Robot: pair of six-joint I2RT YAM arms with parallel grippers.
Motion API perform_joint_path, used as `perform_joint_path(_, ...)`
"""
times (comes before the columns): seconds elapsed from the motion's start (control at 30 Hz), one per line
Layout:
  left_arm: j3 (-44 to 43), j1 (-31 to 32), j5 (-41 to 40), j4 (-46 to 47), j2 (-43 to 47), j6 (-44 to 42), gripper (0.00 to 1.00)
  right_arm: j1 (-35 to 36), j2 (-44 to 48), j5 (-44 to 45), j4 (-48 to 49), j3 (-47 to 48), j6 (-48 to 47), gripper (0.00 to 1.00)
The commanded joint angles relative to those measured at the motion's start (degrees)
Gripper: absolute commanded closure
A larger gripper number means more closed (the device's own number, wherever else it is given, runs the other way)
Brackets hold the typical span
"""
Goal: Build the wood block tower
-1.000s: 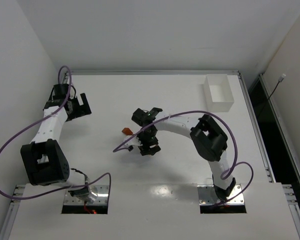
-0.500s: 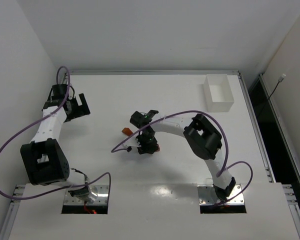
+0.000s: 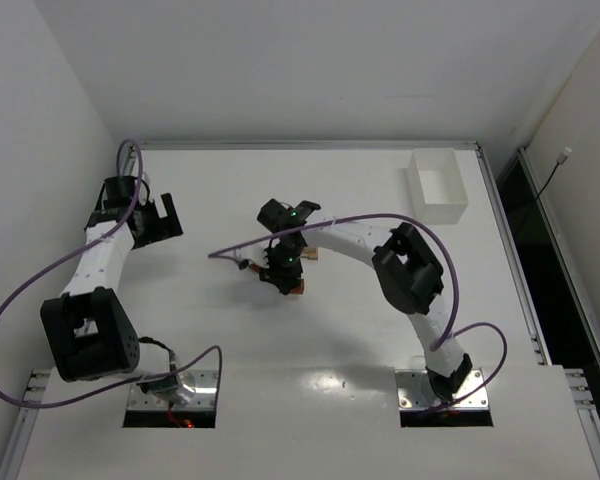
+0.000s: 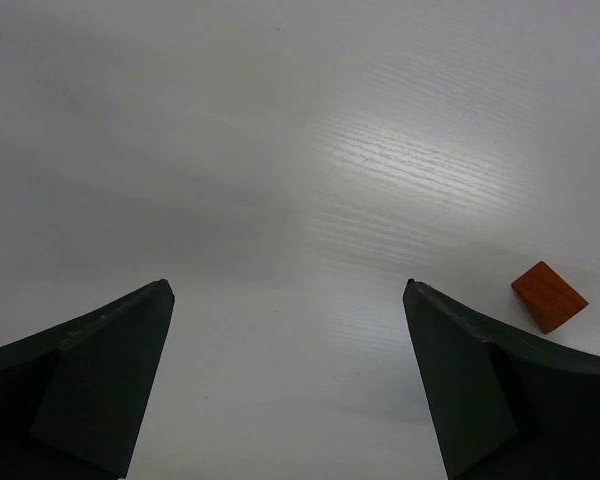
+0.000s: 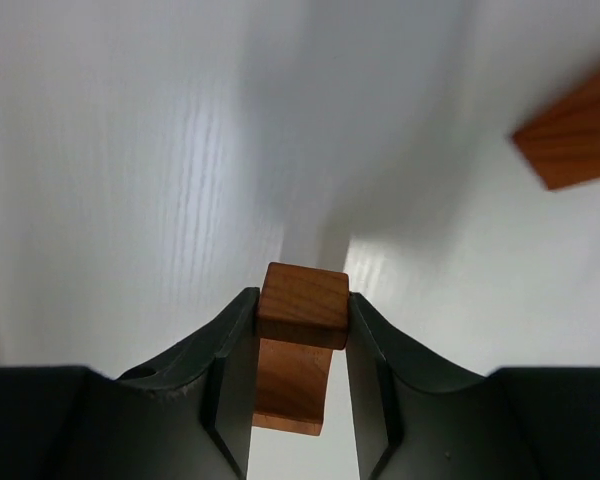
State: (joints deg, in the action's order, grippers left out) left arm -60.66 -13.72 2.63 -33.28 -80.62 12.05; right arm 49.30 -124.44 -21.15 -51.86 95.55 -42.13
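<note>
My right gripper (image 5: 302,300) is shut on a reddish-orange wood block (image 5: 302,318), held between both fingers above the white table. In the top view this gripper (image 3: 287,282) is near the table's middle. A second reddish-orange block (image 5: 572,140) lies on the table to the left. In the top view a small orange block (image 3: 247,265) lies just left of the right gripper, and a tan piece (image 3: 311,254) shows just right of the wrist. My left gripper (image 3: 161,222) is open and empty at the far left; its wrist view shows an orange block (image 4: 548,296) beyond the right finger. No stacked tower shows.
A white rectangular box (image 3: 437,184) stands at the back right. Purple cables (image 3: 230,253) loop over the table beside the blocks. White walls (image 3: 70,130) close in the left and back sides of the table.
My right gripper has moved back and a little left with the block in it. The purple cable has swung left over the orange block. The left gripper has barely shifted.
</note>
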Motion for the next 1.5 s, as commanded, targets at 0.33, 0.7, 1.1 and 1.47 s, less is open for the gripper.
perform_joint_path(0.33,-4.19,-1.93,49.21,-3.01,8.56,-13.89,0.00,-21.15,17.48,-31.40,61.90,-10.37,69.60,1.00)
perform_joint_path(0.7,-12.63,1.93,79.53,-18.94,-4.45,-24.10,0.00,-19.95,17.20,-29.85,86.91,-2.54,93.80,1.00)
perform_joint_path(1.1,-18.98,1.94,89.55,-35.09,-7.10,-43.95,0.13,-13.53,21.79,-14.10,84.38,-10.04,111.73,1.00)
perform_joint_path(1.47,-18.88,1.15,90.09,-40.64,-2.44,-48.97,0.13,-10.80,19.06,-12.87,89.20,-8.70,115.61,1.00)
